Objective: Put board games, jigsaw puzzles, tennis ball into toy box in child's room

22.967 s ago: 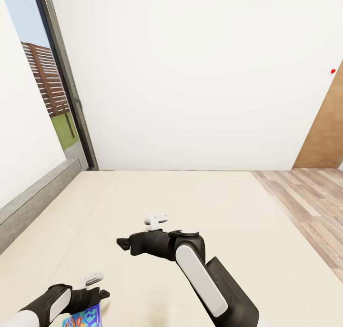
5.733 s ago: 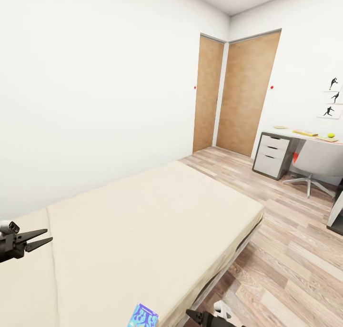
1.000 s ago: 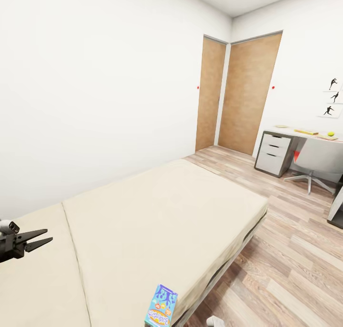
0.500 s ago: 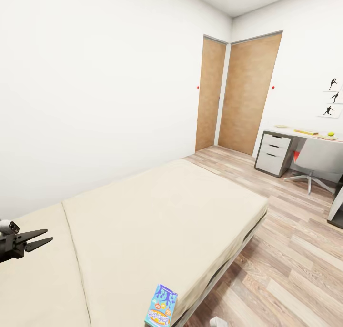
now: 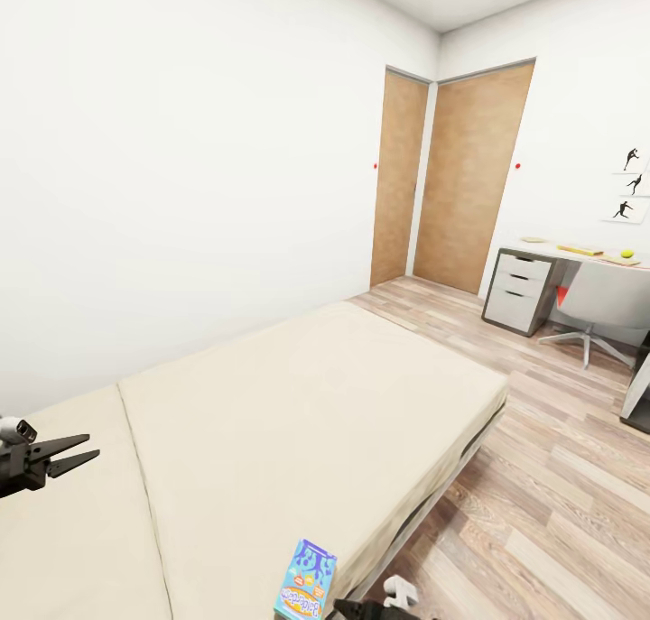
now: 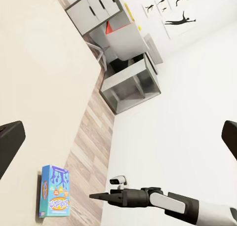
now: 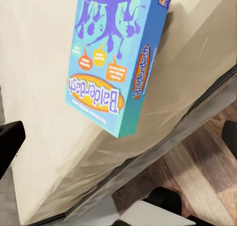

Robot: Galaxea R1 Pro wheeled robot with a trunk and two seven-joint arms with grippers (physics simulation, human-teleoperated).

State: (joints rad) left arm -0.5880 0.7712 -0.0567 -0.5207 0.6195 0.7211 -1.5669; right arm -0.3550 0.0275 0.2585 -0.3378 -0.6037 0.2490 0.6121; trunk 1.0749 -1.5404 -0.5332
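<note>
Left gripper (image 5: 77, 450): at the head view's left edge, over the bed (image 5: 307, 403), its jaws parted and holding nothing; the mattress under and ahead of them is bare. Blue board game (image 5: 305, 579): a small box reading Balderdash, lying at the near edge of the mattress, well apart from the left jaws and off to their right; in the right wrist view the same box (image 7: 116, 58) lies directly ahead of the right jaws, near but untouched, one corner reaching the mattress edge above the wooden floor (image 5: 542, 476). Right gripper (image 6: 103, 197): in the left wrist view it reaches in beside the box from the floor side; whether its jaws are released or clenched cannot be told, though they grasp nothing. Two brown doors (image 5: 433, 178): in the far corner, beyond both jaws. Desk (image 5: 542, 252): far right against the wall, white drawers below, a grey chair (image 5: 596, 309) drawn up to it. On its top, well apart from both jaws: a yellow-green tennis ball (image 5: 626, 256) and flat, pale items too small to identify. Toy box: cannot be made out with certainty. Task standing, by judgement: early; nothing is visibly packed, this board game is not yet picked up, and the desk's toys remain to be gathered.
</note>
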